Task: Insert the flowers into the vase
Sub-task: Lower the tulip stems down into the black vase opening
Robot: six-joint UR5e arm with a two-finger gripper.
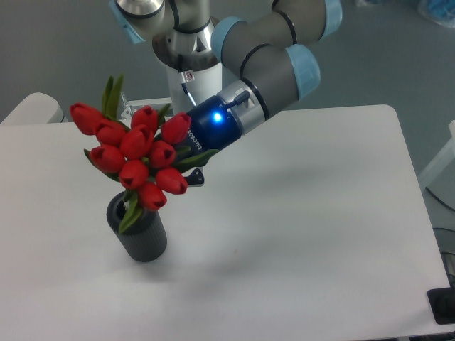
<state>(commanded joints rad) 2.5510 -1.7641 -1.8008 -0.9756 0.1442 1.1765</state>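
The flowers [135,153], a bunch of red tulips with green leaves, stand with their stems down in the mouth of the vase [140,234]. The vase is a short dark grey cylinder on the white table at the left. The buds lean up and to the left above it. My gripper [190,169] comes in from the upper right, just behind and right of the buds. Its blue-lit body [213,126] is clear, but only one dark fingertip [197,177] shows past the buds. The other finger is hidden, and I cannot tell whether the jaws hold anything.
The white table [298,234] runs right to its rounded far corner and front edge. The arm's base column [186,67] stands at the table's back edge, behind the flowers. A dark object [444,305] sits off the front right corner.
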